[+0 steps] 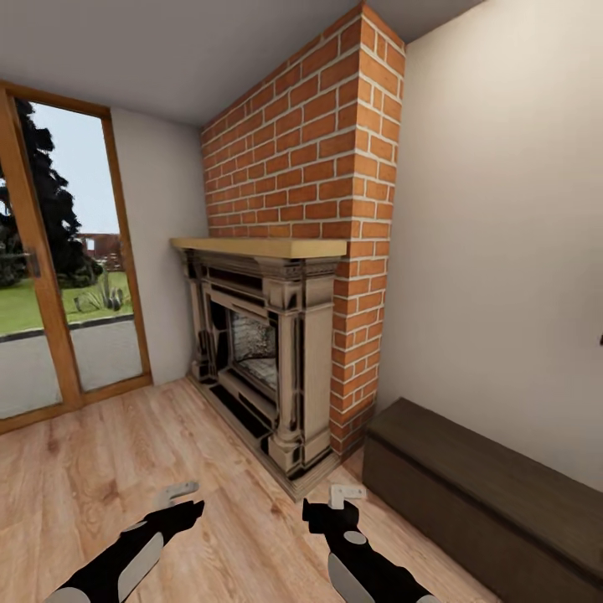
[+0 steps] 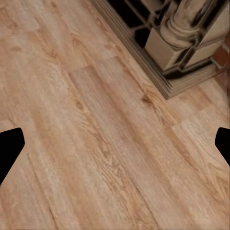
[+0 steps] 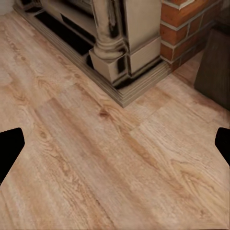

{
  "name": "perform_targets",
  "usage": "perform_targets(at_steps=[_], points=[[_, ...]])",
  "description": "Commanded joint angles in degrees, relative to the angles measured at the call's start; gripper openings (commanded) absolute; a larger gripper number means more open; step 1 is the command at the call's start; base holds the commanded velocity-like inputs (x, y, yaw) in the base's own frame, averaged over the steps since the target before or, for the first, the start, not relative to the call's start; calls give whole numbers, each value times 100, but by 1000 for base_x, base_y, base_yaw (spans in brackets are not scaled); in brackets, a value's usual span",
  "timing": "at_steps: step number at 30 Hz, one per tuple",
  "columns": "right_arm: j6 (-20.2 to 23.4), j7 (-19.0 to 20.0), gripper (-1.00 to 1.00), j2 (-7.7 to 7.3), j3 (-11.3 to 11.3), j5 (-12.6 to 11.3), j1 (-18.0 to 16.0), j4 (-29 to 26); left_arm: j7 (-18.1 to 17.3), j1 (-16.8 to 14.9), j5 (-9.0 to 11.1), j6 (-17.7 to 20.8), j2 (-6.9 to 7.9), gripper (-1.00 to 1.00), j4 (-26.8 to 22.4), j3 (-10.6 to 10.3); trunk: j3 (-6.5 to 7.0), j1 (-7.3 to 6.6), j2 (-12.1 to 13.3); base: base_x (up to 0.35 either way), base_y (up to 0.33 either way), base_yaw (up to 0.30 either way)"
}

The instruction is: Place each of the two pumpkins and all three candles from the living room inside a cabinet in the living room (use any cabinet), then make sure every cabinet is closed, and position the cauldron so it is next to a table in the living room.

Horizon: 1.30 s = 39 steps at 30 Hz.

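The cabinet (image 1: 494,494), a long low dark-brown unit, stands against the right wall beside the brick chimney, and its front looks flush and shut. One corner of the cabinet (image 3: 215,67) appears in the right wrist view. My left gripper (image 1: 180,494) and right gripper (image 1: 346,496) hover low over the wood floor in front of the fireplace. Both are open with nothing between their fingers, as the left gripper (image 2: 115,143) and right gripper (image 3: 115,143) show in the wrist views. The pumpkins, candles, cauldron and table are out of view.
A stone fireplace (image 1: 268,360) with a wooden mantel sits under the brick chimney (image 1: 318,151); its base (image 2: 187,57) juts onto the floor. A glass door (image 1: 59,276) in a wood frame is at the left. Wood floor (image 1: 109,469) lies open toward the door.
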Motion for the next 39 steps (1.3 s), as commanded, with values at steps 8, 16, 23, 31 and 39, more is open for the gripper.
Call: perform_targets(at_steps=[8,16,23,31,39], points=[[-20,-43,100,-2,48,-55,-9,0,51,-1,40,14,11,100,-54,-50,21,0,-4,38,152,-279],[-18,-43,100,-2,48,-58,-10,0,51,-1,38,13,14,100,-59,-48,48,0,-4,4,139,-279],[-18,-43,100,-2,48,-58,-8,0,51,-1,31,13,15,100,-73,-54,73,0,-4,0,41,-279],[-21,-43,100,-2,48,-58,-8,0,51,-1,34,13,16,100,-65,-49,101,0,-4,0,4,-279],[-18,-42,100,-2,48,-63,-8,0,51,-1,38,13,16,100,-60,-48,128,0,-4,0,21,-279]])
